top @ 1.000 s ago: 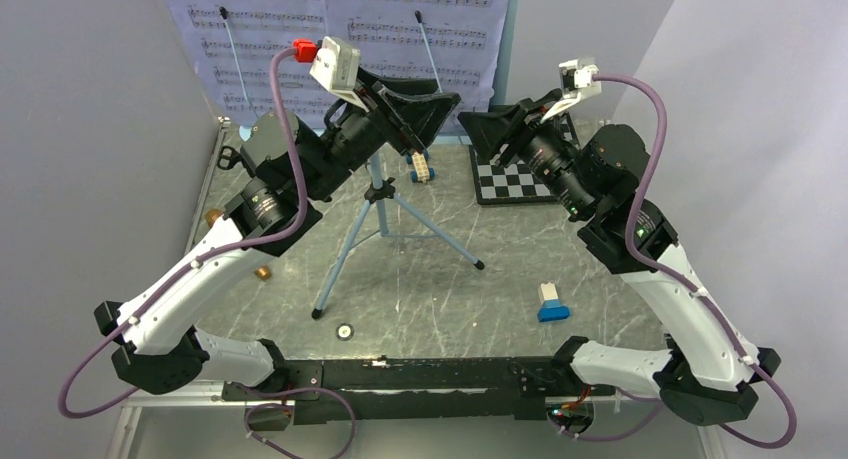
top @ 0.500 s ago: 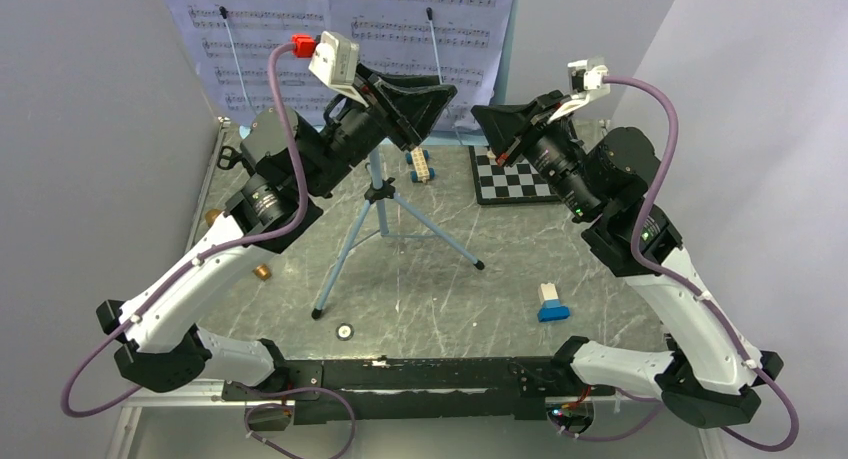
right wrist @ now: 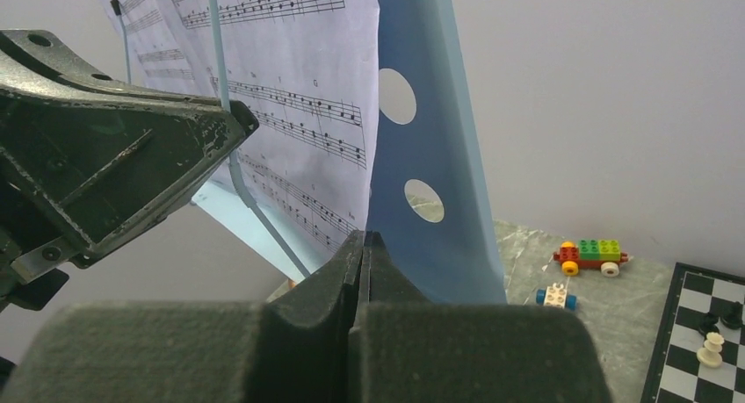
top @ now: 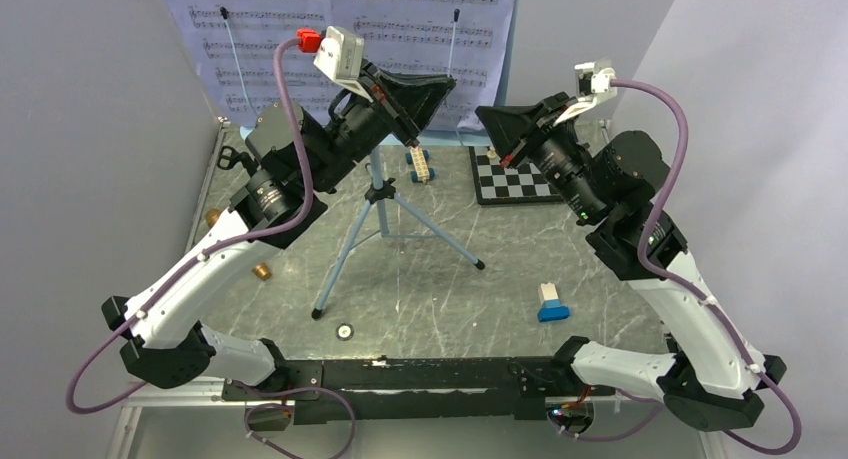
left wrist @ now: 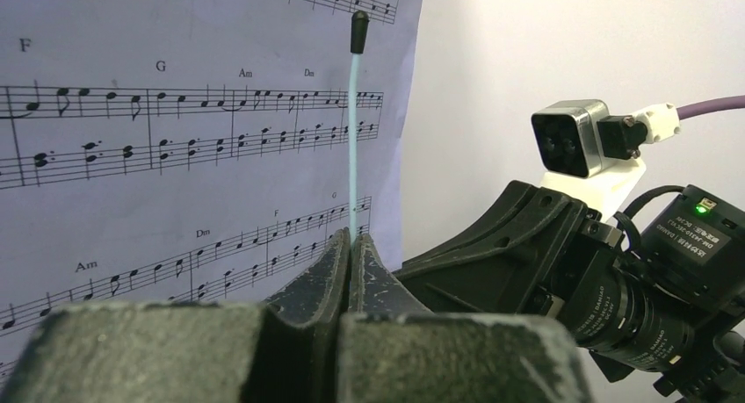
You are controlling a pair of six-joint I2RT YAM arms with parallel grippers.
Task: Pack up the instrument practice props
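Note:
The light-blue tripod music stand (top: 378, 194) stands mid-table, its hole-punched desk (right wrist: 430, 157) carrying white sheet-music pages (top: 400, 19). In the left wrist view the pages (left wrist: 176, 113) fill the left, with a thin light-blue page-holder rod (left wrist: 353, 140) across them. My left gripper (left wrist: 351, 238) is shut on that rod's lower part, at the desk's lower right (top: 440, 84). My right gripper (right wrist: 363, 236) is shut on the pages' lower right edge, just in front of the desk, and faces the left one (top: 483, 114). Two small gold-brown pieces (top: 262, 272) lie by the left arm.
A black-and-white chessboard (top: 515, 179) with pieces (right wrist: 710, 346) lies at the back right. A colourful toy brick car (right wrist: 593, 254) and a small white wheeled brick (right wrist: 553, 295) sit behind the stand. A blue-and-white brick (top: 551, 302) and a small round disc (top: 345, 331) lie near the front.
Both grippers have gone from part open to shut. The right page-holder rod has swung to the right, out towards the pages' edge, with the left gripper. The right gripper has shifted slightly.

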